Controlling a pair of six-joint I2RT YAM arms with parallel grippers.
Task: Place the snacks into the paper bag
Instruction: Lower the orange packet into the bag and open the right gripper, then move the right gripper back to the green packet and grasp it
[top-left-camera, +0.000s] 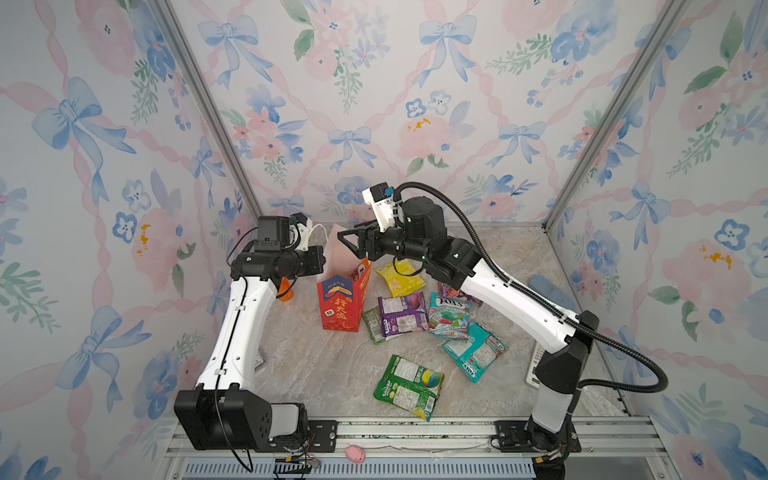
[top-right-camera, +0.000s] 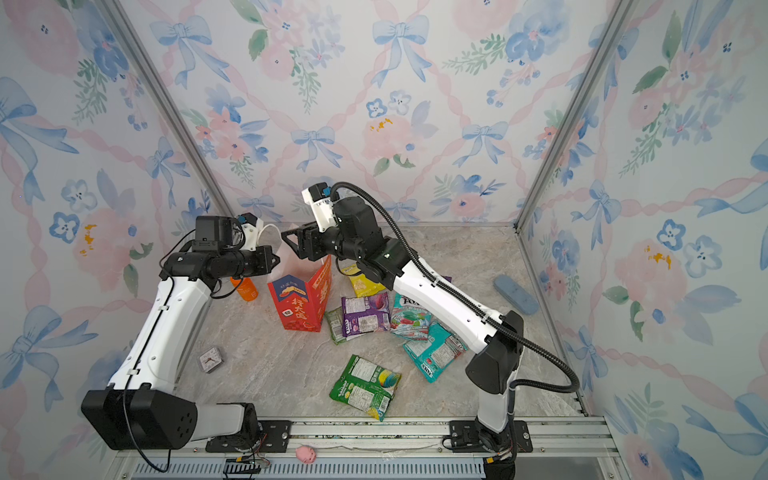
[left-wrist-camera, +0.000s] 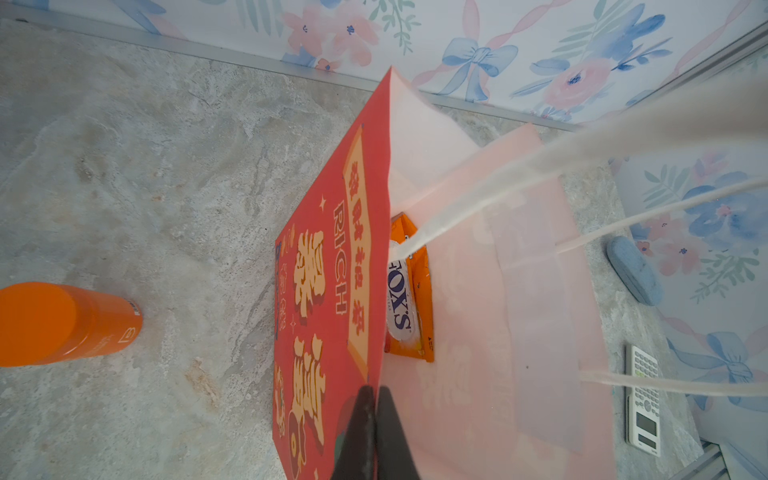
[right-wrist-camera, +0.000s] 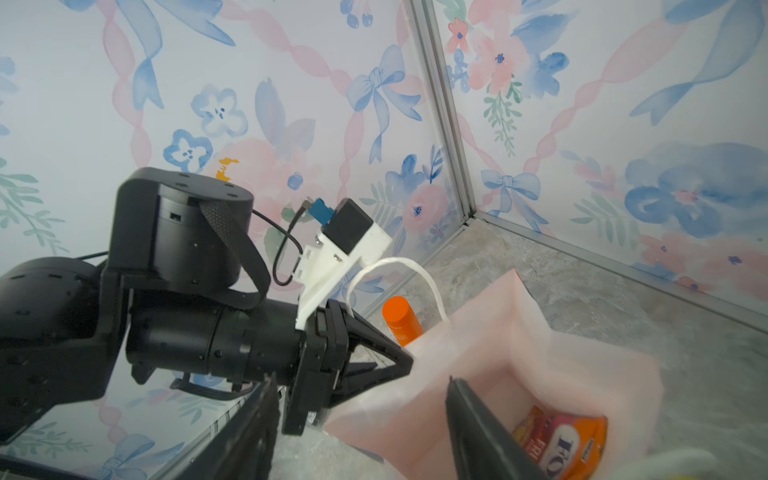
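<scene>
The red paper bag (top-left-camera: 338, 305) stands up on the gray stone surface (top-left-camera: 316, 365), near the back, with its mouth open to the top. The inside is white and looks pink where light comes through.

The left claw (left-wrist-camera: 375, 390) is pinched together on the rim of the bag's red wall. One black finger is on the outside and one is on the inside.

The right claw (top-left-camera: 347, 237) reaches across and hangs over the bag's mouth. Its two fingers (right-wrist-camera: 478, 419) are spread apart, and nothing is between them.

One orange packet (left-wrist-camera: 419, 291) lies inside the bag, down at the bottom. It says FOX'S on a white patch. A white rope handle (right-wrist-camera: 415, 270) loops up from the rim.

The other snacks lie on the surface to the right of the bag in both top views. A yellow packet (top-left-camera: 401, 280) is nearest the back, partly under the right arm. A purple packet (top-left-camera: 403, 311) lies just beside the bag and rests on a small green packet (top-left-camera: 372, 324). Next to them is a white and teal FOX'S packet (top-left-camera: 451, 316), and its lower end lies over a teal packet (top-left-camera: 476, 351). A big green packet (top-left-camera: 409, 384) lies alone, closer to the front rail.

An orange bottle (left-wrist-camera: 62, 324) stands on the other side of the bag. A white calculator (left-wrist-camera: 642, 399) and a blue case (left-wrist-camera: 633, 270) lie by the right wall.
</scene>
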